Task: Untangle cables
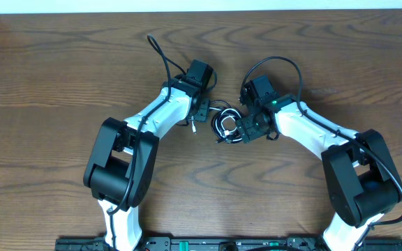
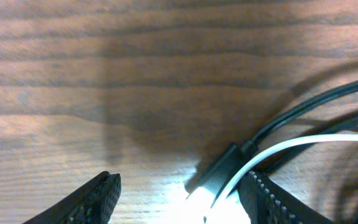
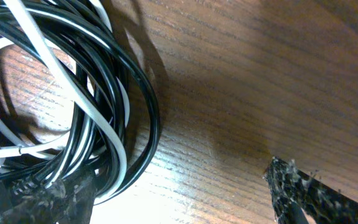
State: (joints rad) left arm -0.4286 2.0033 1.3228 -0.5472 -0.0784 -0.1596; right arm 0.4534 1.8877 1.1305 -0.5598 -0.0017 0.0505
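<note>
Cables point(image 1: 224, 125) are sitting bunched as a small knot of black and white loops on the wooden table point(image 1: 61, 70), mid-table, right between the two arms. The left gripper point(image 2: 182, 180) is hovering low with its jaws apart and gripping nothing. In the left wrist view a black plug point(image 2: 213, 174) and a white cord point(image 2: 303, 144) are lying inside the gap, crowding the right-hand finger. The right gripper point(image 3: 169, 177) is also gaping wide and holding nothing. In the right wrist view the loops are piling against and partly over one pad point(image 3: 42, 199), while the other pad is sitting well apart on bare wood. Judging the step: both arms are lining up for a first pinch, so the untangling is looking not yet started. Risks: the left jaws closing here are likely catching plug and white cord together, so a pull would be dragging two strands and tightening the knot instead of freeing one. The right jaws are likely grabbing several loops at once for the same reason, since the strands are stacked. The thin cords are probably slipping out of the pads if pinched off-centre. Both arms pulling apart hard could be cinching the tangle or sliding the whole bundle across the table. I cannot tell which strand runs under which.
</note>
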